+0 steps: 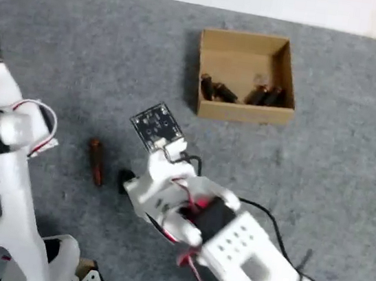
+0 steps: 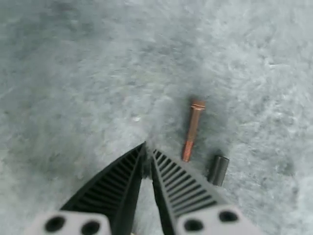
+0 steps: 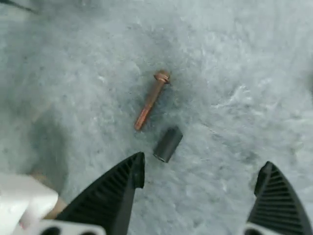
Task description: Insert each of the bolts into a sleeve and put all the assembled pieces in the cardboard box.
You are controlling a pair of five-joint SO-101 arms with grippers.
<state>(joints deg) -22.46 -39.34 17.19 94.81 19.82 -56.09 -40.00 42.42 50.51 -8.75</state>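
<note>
1. My right gripper (image 3: 203, 166) is spread wide. Its two black fingers stand well apart, with nothing between them but the grey carpet (image 3: 244, 73).
2. The sleeve (image 3: 167, 144), short and dark, lies on its side just ahead of one of that gripper's fingertips. It is near the tip but not touching it.
3. The bolt (image 3: 152, 99), copper-coloured, lies just past the sleeve, farther from my right gripper. Its threaded end points toward the sleeve and its head points away, and the two are apart.
4. My left gripper (image 2: 146, 149) is pinched together at the tips and holds nothing.
5. From my left gripper, the bolt lies a little ahead of the tips and off to one side, with its threaded end nearest my fingers. The sleeve lies beside the bolt, farther out on that same side.
6. The cardboard box (image 1: 244, 112) stands well away from both grippers, out past my right arm. Several assembled pieces (image 1: 217, 90) lie inside it, along the wall nearest me.
</note>
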